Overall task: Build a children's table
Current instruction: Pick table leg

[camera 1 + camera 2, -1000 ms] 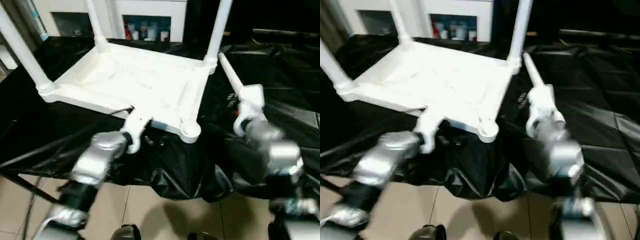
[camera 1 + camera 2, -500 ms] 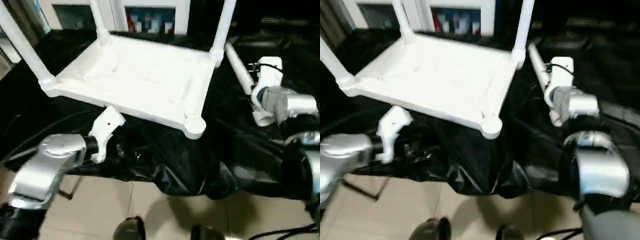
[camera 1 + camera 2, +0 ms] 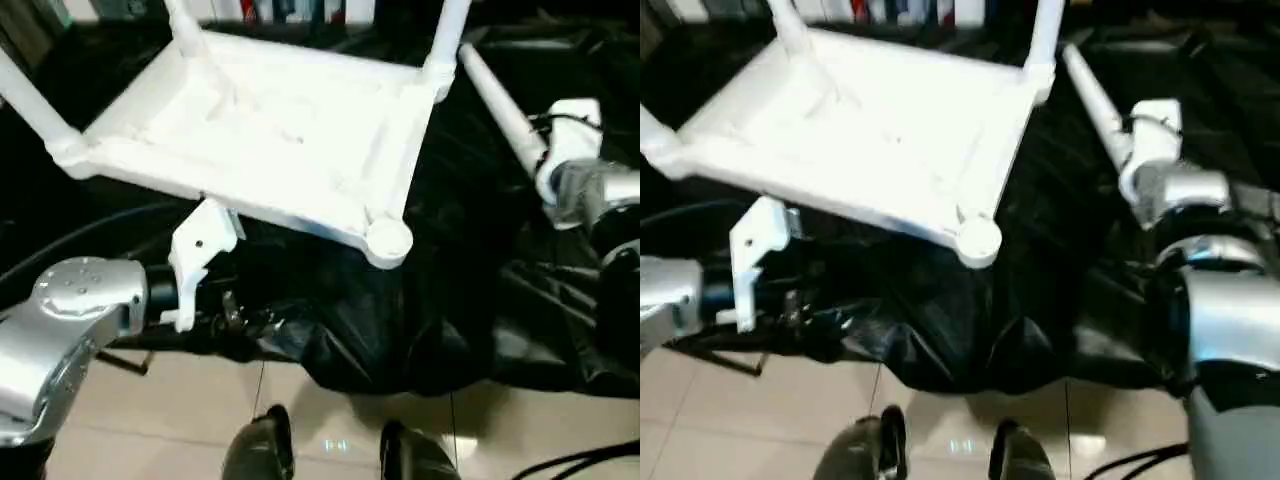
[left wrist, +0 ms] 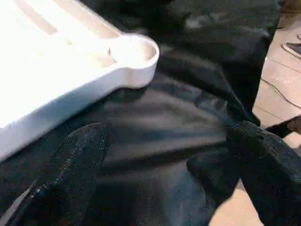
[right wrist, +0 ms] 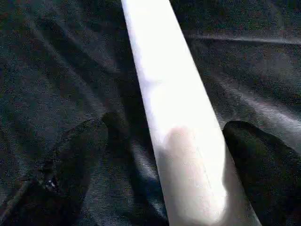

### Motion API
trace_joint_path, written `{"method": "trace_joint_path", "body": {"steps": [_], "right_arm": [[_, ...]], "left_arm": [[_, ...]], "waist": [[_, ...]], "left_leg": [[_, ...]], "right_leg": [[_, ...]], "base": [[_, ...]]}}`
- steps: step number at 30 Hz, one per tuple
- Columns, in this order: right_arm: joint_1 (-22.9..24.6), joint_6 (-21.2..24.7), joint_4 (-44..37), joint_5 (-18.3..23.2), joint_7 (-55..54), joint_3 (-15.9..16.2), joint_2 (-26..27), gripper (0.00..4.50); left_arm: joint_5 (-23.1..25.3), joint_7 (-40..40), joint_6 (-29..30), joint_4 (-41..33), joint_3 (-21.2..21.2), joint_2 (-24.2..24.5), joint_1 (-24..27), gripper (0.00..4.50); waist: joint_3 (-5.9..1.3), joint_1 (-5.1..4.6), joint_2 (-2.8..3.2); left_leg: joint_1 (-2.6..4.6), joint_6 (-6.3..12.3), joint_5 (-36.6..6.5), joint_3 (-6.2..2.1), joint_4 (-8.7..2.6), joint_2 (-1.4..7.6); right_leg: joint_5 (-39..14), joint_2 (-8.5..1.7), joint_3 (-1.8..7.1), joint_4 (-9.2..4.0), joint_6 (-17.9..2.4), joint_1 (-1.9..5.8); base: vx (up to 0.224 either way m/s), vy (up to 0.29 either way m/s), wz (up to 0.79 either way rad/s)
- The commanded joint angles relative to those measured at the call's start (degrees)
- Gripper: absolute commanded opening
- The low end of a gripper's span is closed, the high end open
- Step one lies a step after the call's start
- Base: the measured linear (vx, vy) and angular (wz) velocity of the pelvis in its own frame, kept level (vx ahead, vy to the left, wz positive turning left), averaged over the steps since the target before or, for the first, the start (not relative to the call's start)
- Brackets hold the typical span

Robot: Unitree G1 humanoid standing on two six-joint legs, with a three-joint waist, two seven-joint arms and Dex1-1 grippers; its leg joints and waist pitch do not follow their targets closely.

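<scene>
Overhead light washes out the white table (image 3: 290,140), its ribs nearly lost in glare. The black sheet (image 3: 470,300) shows streaky highlights. Floor tiles (image 3: 330,445) reflect a lamp. Wrist views are dim, grainy, soft close up.

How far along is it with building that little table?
Most of the way, it seems. The tabletop lies upside down on the black sheet with three legs standing in their corners. The near corner socket is empty. The fourth leg lies on the sheet between the open fingers of the right end effector, not yet gripped. It remains to be picked up and fitted.
</scene>
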Motion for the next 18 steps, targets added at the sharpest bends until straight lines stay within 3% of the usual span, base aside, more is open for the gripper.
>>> {"method": "trace_joint_path", "body": {"steps": [1, 2, 6, 7, 10, 18], "right_arm": [[0.5, 1.8, 2.2, -1.1, 1.6, 0.4, -0.4, 4.47], [0.0, 2.2, 2.6, -2.5, 4.1, 1.7, -1.0, 4.47], [-0.4, 2.5, 3.0, -4.4, 7.2, 3.7, -2.0, 4.11], [-0.5, 2.7, 3.2, -5.6, 9.1, 5.3, -2.5, 4.06], [-0.7, 3.4, 3.4, -6.0, 11.8, 5.7, -3.1, 3.73], [0.3, 3.6, 3.9, -9.7, 16.2, 8.8, -4.9, 3.13]], "left_arm": [[-1.3, 0.3, 1.0, -1.9, 1.2, 0.8, 0.3, 4.50], [-2.0, 0.8, 1.7, -2.3, 1.4, 0.9, 0.2, 4.50], [-2.9, 0.8, 2.4, -2.7, 1.3, 1.6, 0.2, 4.50], [-3.3, 0.7, 2.8, -2.7, 1.3, 2.1, 0.2, 4.50], [-4.0, 0.2, 3.4, -2.9, 1.5, 2.7, 0.1, 4.50], [-5.9, -0.1, 4.6, -3.3, 2.1, 4.7, 0.0, 4.50]], "waist": [[-3.61, 0.28, 0.01], [-3.48, 0.26, -0.36], [-3.21, 0.32, -0.59], [-3.14, 0.36, -0.50], [-2.89, 0.51, -0.57], [-3.07, 0.96, -0.56]], "left_leg": [[2.40, 3.13, -10.0, -1.05, -3.38, 1.72], [2.34, 2.85, -9.8, -1.03, -3.39, 1.72], [2.35, 3.21, -8.3, -0.91, -3.27, 1.72], [2.35, 3.50, -8.1, -0.89, -3.23, 1.69], [2.46, 3.60, -8.6, -0.86, -3.29, 1.79], [2.59, 3.90, -7.0, -0.82, -3.05, 1.85]], "right_leg": [[-4.5, -2.37, 2.14, -2.99, -17.7, 3.00], [-4.0, -2.40, 2.22, -2.85, -18.0, 3.11], [-2.0, -2.49, 2.35, -2.79, -18.7, 3.28], [-2.1, -2.50, 2.36, -2.79, -18.9, 3.30], [-3.3, -2.68, 2.51, -2.93, -19.1, 3.29], [-1.2, -2.56, 2.54, -2.70, -20.2, 3.39]], "base": [[0.000, 0.000, 0.00], [0.000, 0.000, 0.00], [0.000, 0.000, 0.00], [0.000, 0.000, 0.00], [0.000, 0.000, 0.00], [0.000, 0.000, 0.00]]}}
